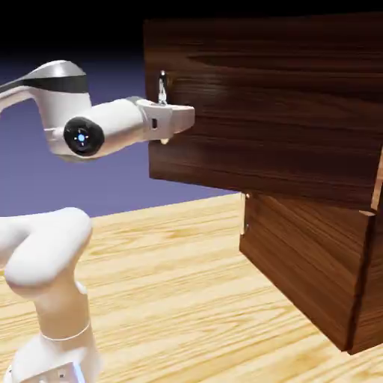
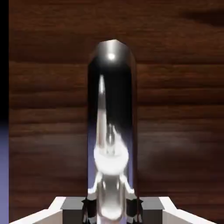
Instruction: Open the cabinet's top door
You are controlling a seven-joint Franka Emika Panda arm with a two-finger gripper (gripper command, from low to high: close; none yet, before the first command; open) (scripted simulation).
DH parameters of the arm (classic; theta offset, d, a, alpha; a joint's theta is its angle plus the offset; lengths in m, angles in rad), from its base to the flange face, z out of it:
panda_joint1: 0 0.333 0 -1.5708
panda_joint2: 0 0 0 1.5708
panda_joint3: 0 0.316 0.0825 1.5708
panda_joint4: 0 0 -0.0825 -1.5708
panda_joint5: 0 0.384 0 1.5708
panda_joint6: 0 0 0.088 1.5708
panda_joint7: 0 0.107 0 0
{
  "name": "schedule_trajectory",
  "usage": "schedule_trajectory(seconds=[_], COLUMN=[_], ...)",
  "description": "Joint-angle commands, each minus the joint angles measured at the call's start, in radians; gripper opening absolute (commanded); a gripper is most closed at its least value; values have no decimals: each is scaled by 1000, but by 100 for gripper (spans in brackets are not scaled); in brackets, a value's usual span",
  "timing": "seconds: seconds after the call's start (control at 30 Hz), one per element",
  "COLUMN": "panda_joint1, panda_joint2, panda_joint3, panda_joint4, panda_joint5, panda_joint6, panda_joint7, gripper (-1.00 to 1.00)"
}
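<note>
The cabinet stands on the table at the exterior view's right. The top door hangs swung outward, its free edge toward the arm, overhanging the lower panel. The handle, a silver bar with its long axis running upright along that edge, fills the middle of the hand view. The gripper, level, has its fingers pinched onto the bar, one on each side.
</note>
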Motion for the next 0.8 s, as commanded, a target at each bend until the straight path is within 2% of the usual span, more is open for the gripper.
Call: schedule_trajectory(seconds=[0.0,0.4,0.77], panda_joint1=[0,55,322], panda_joint2=[7,192,461], panda_joint3=[-36,-471,-869], panda_joint4=[2,127,450], panda_joint5=[-32,-412,-701], panda_joint6=[-21,-305,-612], panda_joint7=[-6,-100,-191], gripper=[-100,-100,-100])
